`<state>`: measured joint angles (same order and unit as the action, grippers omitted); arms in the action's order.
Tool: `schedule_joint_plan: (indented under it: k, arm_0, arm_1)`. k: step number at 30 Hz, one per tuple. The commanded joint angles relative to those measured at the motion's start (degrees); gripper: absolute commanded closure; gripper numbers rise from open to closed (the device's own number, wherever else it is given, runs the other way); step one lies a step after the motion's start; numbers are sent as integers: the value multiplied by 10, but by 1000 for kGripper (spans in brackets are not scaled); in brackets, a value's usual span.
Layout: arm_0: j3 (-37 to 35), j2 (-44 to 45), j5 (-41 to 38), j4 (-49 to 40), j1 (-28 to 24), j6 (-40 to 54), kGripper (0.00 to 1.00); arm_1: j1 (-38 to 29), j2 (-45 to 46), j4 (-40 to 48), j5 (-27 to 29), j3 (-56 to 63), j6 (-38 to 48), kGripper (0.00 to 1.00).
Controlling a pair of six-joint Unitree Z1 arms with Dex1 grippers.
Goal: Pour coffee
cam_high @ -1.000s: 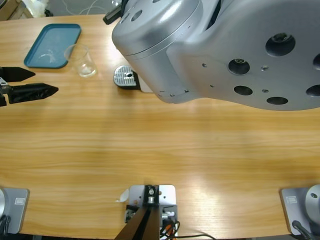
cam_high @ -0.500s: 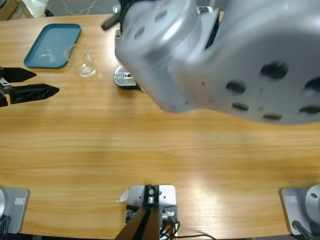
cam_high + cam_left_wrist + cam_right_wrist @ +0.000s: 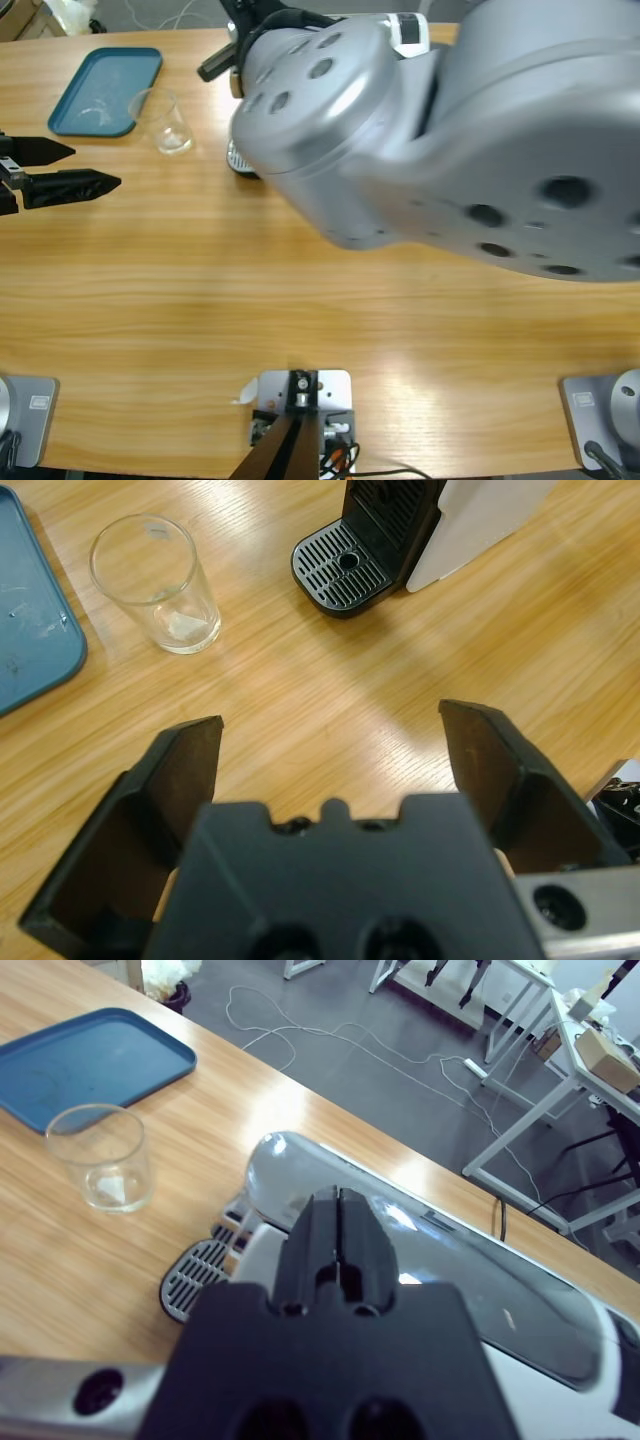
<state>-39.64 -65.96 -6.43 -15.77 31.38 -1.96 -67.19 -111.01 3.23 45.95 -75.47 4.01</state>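
The left arm's black two-jawed tool (image 3: 62, 168) comes in from the left edge with its jaws wide apart, while the big silver right arm (image 3: 450, 140) fills the upper right, its black tool (image 3: 338, 1235) pressed closed.

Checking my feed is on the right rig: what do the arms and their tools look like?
The big arm is smooth silver-grey with round dark holes in its casing. The left tool has two broad, flat black jaws rising from a blocky black body. The right tool is black too, with the same jaws shut together and a silver link beneath.
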Motion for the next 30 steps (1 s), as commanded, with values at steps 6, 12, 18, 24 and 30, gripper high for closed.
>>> schedule_joint_plan:
  k: [6,12,18,24,30]
  arm_0:
    - [17,-5,-12,2,4,2,13]
    - [18,-43,29,21,4,12,13]
    - [16,-114,81,96,-48,37,9]
    - [6,-203,47,207,-119,42,9]
    - [2,-311,-1,283,-134,28,9]
  arm_1:
    - [49,308,-144,-140,2,-68,501]
    - [93,377,-432,-219,43,84,0]
    - [95,475,-438,-221,206,127,0]
    - [95,520,-418,-213,273,128,0]
    - [98,515,-384,-214,306,128,0]
